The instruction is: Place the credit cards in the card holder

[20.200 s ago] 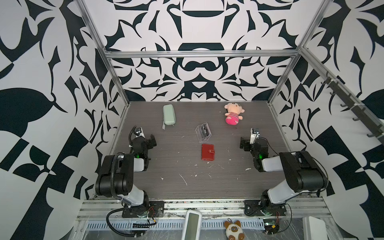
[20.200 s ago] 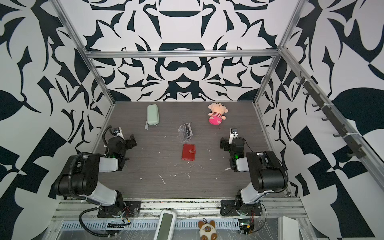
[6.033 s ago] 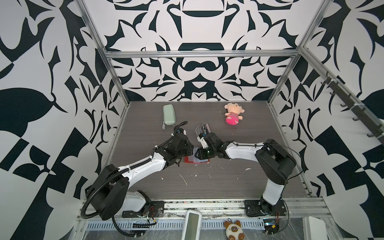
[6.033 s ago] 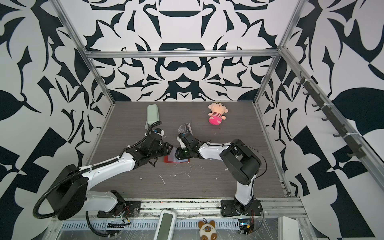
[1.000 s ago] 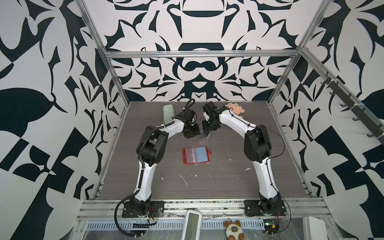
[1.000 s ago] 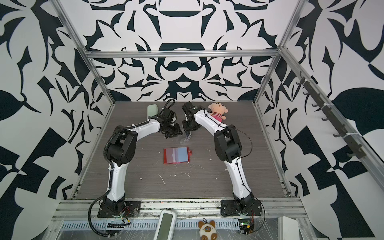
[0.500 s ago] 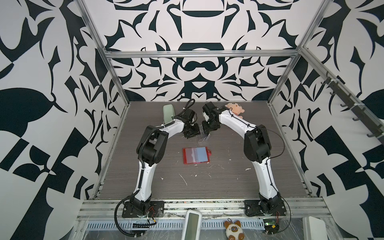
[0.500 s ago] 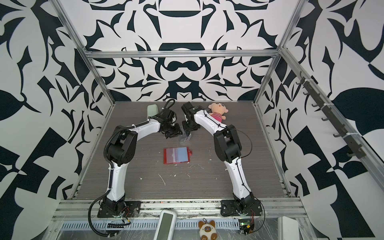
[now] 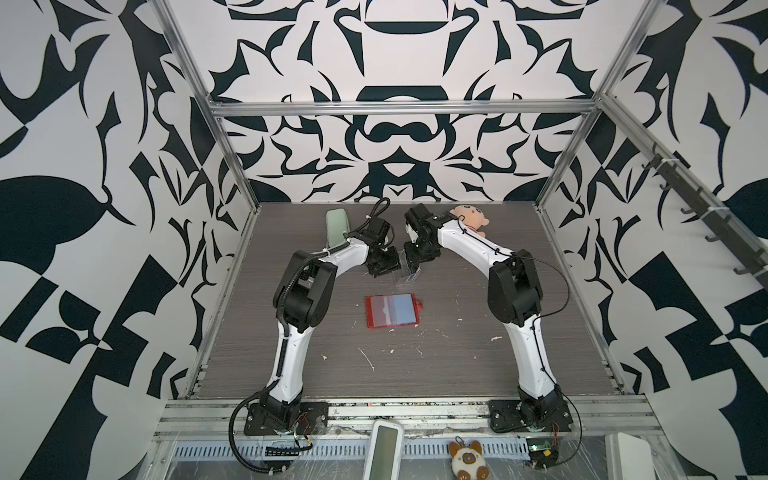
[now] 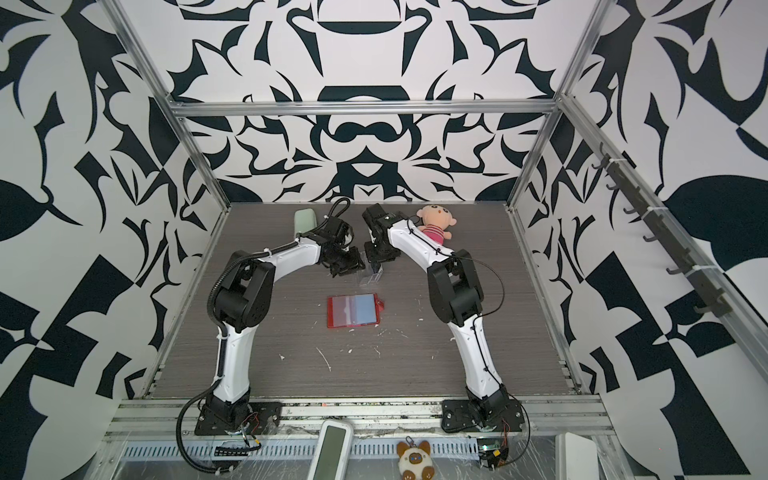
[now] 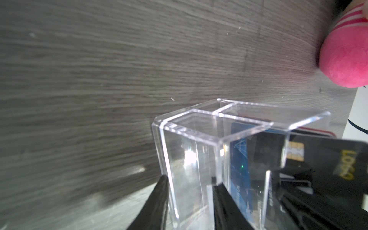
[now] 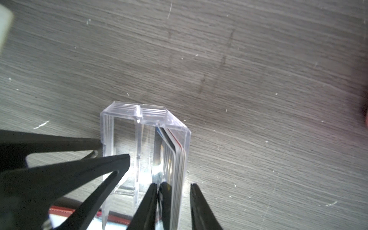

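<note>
The red card holder (image 9: 390,311) (image 10: 353,311) lies open and flat mid-table, its clear sleeves up. Behind it stands a clear acrylic box (image 9: 407,276) (image 10: 371,276) holding the credit cards (image 12: 177,169), a stack on edge. A blue card (image 11: 239,159) and a black card with gold lettering (image 11: 318,159) show through its walls. My left gripper (image 9: 384,270) (image 11: 191,199) is shut on the box's empty compartment. My right gripper (image 9: 417,266) (image 12: 173,199) straddles the card stack, one finger inside the box and the other just outside its wall with a small gap.
A pale green case (image 9: 336,224) (image 10: 305,220) lies at the back left. At the back right, close behind my right arm, is a pink striped doll (image 9: 469,216) (image 10: 436,226) (image 11: 346,55). White scraps dot the front of the table.
Nothing has visibly moved over the last second. Since six seconds ago both grippers have left the card holder, which now lies open, and gone back to the clear box.
</note>
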{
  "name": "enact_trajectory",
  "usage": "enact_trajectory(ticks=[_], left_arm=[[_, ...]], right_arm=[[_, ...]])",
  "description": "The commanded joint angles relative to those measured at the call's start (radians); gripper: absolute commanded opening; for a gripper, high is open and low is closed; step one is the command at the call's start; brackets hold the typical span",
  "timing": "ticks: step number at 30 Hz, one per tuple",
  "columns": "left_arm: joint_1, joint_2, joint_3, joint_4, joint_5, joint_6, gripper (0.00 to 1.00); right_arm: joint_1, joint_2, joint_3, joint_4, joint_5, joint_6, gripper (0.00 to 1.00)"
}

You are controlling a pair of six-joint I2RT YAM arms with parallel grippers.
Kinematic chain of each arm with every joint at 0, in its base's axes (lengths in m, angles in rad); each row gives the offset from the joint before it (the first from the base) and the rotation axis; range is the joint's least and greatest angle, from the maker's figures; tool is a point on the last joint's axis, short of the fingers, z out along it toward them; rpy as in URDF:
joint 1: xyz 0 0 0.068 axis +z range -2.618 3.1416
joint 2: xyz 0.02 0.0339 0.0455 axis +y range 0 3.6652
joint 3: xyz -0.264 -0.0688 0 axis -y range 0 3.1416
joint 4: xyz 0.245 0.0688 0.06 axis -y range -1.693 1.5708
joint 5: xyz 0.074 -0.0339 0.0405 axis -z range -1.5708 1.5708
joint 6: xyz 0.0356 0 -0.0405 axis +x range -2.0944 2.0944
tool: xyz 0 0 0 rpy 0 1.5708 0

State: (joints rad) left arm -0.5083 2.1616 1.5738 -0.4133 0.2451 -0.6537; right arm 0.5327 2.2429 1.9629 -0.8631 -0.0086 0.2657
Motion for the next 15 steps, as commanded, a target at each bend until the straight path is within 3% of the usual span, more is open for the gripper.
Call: enact_trajectory(ticks=[1, 11, 15], left_arm=[[0.007, 0.051, 0.01, -0.072, -0.035, 0.011, 0.38], [0.007, 0.053, 0.009, -0.074, -0.035, 0.009, 0.38], [0.007, 0.053, 0.011, -0.073, -0.034, 0.009, 0.38]], right_arm=[[0.003, -0.091, 0.022, -0.02, 0.03, -0.006, 0.3], [0.004, -0.112, 0.011, -0.016, 0.024, -0.003, 0.27], [0.003, -0.12, 0.004, -0.012, 0.021, -0.004, 0.16]])
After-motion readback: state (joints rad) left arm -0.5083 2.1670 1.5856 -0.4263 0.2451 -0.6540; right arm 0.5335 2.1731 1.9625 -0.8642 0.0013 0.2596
